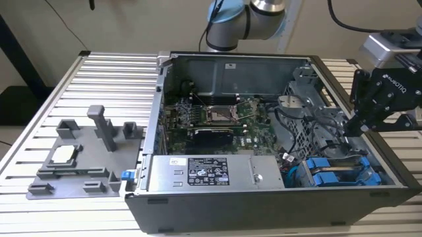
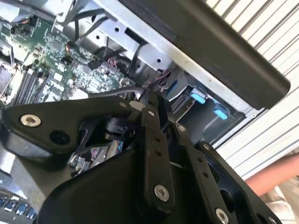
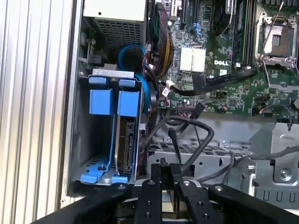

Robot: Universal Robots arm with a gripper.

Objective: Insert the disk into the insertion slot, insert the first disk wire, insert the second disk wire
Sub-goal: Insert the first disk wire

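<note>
Now: my gripper [image 3: 166,168] is clenched, fingertips [image 3: 156,173] drawn together with barely a sliver between them in both wrist views. A black cable [image 3: 174,145] runs right up to the tips; I cannot tell whether it is pinched or only touching. In the exterior view I hang over the open computer case [image 1: 264,207], by its wall on the exterior view's right, tips down inside. Just past the tips is the insertion slot [image 3: 112,73], a grey metal bay: the disk [image 3: 125,149] is seated in it, blue carrier tab outward, with a second blue-fronted carrier [image 3: 100,100] just beside. Further in, a blue cable loop [image 3: 131,45], then the green motherboard [image 3: 224,60] with its open processor socket [image 3: 280,32]. The power-supply box [image 1: 204,172] lies along the case's near wall in the exterior view. Farthest, well apart on the slatted table [image 1: 112,79], a grey fixture plate [image 1: 79,158] with upright posts.
</note>
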